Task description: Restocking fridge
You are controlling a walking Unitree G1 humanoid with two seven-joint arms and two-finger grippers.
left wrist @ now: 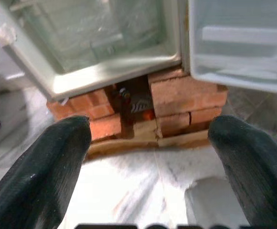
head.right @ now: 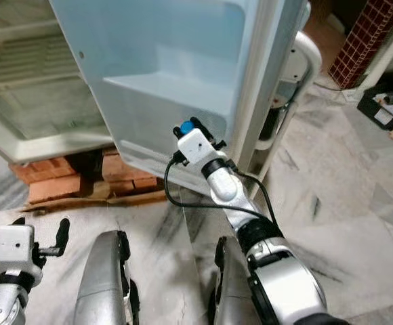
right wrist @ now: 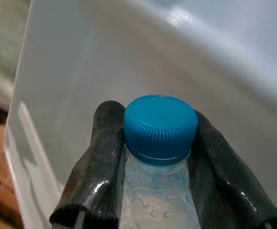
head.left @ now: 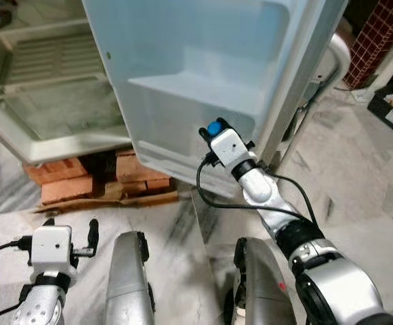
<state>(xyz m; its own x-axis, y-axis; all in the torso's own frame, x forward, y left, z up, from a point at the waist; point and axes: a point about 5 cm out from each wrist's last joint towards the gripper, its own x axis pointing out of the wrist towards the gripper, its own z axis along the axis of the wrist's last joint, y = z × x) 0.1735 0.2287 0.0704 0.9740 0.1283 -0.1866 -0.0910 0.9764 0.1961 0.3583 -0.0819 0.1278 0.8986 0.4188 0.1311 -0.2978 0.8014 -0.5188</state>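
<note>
A clear water bottle with a blue cap (right wrist: 160,128) is pinched at its neck between the fingers (right wrist: 100,167) of my right gripper (right wrist: 157,119). That gripper (head.left: 214,130) is raised to the inside of the open pale fridge door (head.left: 183,61), right at the lower door shelf (head.left: 176,135). Most of the bottle is hidden behind the wrist. My left gripper (head.left: 71,227) hangs low at the left, open and holding nothing; it points at the bricks (left wrist: 186,100) under the fridge cabinet (head.left: 47,108).
The fridge stands on red bricks (head.left: 64,179) with a wooden board beneath. A black crate (head.left: 391,108) and a red tiled column (head.left: 379,34) are at the far right. Marble floor stretches to the right of the door. My legs (head.left: 129,271) show below.
</note>
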